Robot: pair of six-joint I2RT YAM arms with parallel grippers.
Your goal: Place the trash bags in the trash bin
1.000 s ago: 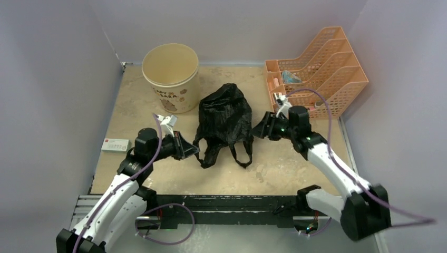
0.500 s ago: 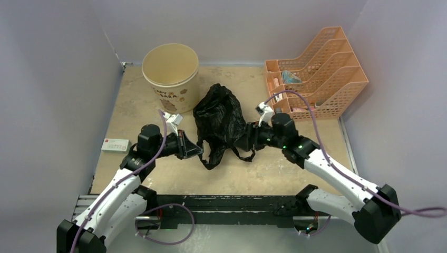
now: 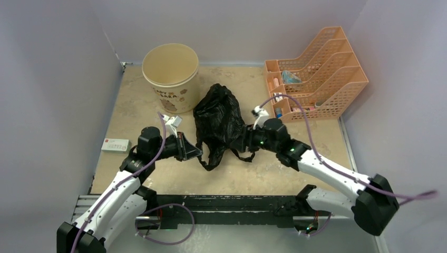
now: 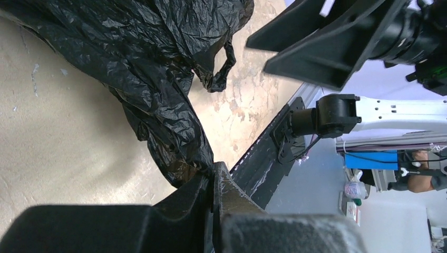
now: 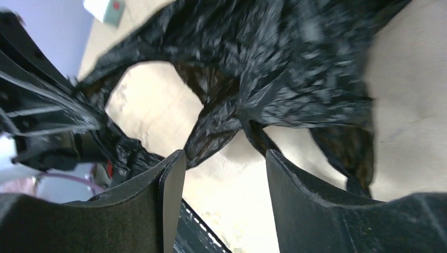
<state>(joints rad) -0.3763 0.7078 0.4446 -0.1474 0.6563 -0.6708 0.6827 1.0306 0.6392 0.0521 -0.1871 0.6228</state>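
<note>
A black crinkly trash bag [image 3: 219,118] lies on the table in front of the cream round trash bin [image 3: 171,76], its two loop handles toward the near edge. My left gripper [image 3: 196,153] is shut on the bag's left handle; in the left wrist view the film [image 4: 158,89] is pinched between the closed fingers [image 4: 213,179]. My right gripper [image 3: 240,143] is open at the bag's right side, its fingers [image 5: 171,174] spread with the right handle [image 5: 221,126] just ahead of them.
An orange mesh desk organiser [image 3: 316,74] with small items stands at the back right. A small white box [image 3: 116,145] lies at the left edge of the table. Grey walls enclose the table on the left, back and right.
My right gripper has moved left and toward the near edge, to the bag's right handle. The bag has bunched and shifted slightly left. My left gripper stays shut on the left handle.
</note>
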